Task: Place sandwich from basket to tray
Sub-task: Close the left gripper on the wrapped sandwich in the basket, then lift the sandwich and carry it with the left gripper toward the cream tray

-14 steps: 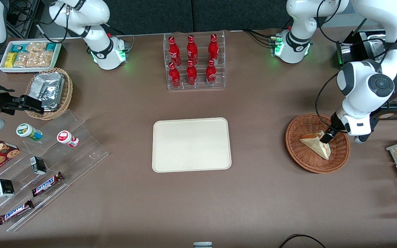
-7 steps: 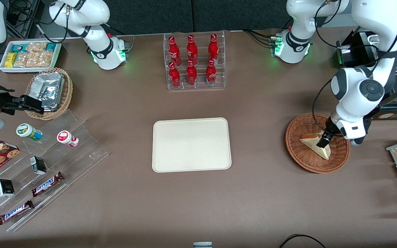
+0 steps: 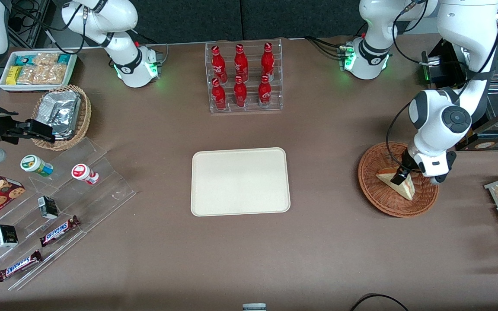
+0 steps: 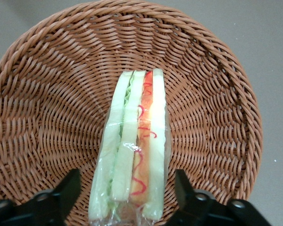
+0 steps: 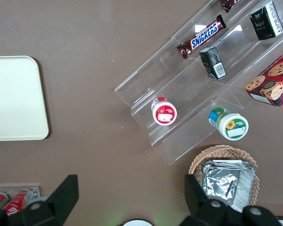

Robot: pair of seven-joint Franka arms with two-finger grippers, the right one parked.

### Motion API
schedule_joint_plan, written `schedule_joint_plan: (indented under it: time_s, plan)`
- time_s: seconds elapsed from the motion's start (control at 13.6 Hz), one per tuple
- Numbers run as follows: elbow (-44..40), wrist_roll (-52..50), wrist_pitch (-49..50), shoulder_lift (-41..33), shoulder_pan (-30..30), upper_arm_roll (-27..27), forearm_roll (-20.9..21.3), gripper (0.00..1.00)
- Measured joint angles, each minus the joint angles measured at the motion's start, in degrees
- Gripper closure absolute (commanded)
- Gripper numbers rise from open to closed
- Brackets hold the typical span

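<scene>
Pincer [image 4: 125, 190] hangs low in the basket [image 3: 374, 196], wide open, one finger [image 4: 66, 188] on each side of the sandwich [image 3: 404, 186]. Sandwich lies in the basket's middle. Tray [image 3: 240, 181] is well apart.

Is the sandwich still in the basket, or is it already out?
In. The sandwich lies inside the basket, between the open gripper fingers.

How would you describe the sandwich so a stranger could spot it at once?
Find the reddish-brown basket toward the working arm's end of the table, under the open gripper. In it lies the sandwich, a wrapped pale wedge with green and red filling, with a finger on either side.
</scene>
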State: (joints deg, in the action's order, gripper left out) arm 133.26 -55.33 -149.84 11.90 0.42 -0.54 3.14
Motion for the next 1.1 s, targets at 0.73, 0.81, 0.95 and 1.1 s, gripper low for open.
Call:
schedule_joint_plan:
  time_s: [0.73, 0.81, 0.95, 1.1]
  plan:
    - [-2.24, -0.54, 3.64, -1.77, -0.13, -0.91, 0.13, 0.97]
    - [-3.72, -0.54, 6.91, -2.46, -0.28, -1.41, 0.27, 0.97]
    - [-8.42, -0.54, 16.32, -3.95, -0.85, -2.3, 2.58, 0.97]
    - [-15.06, -0.54, 27.13, -5.0, -1.1, -4.19, 4.49, 0.97]
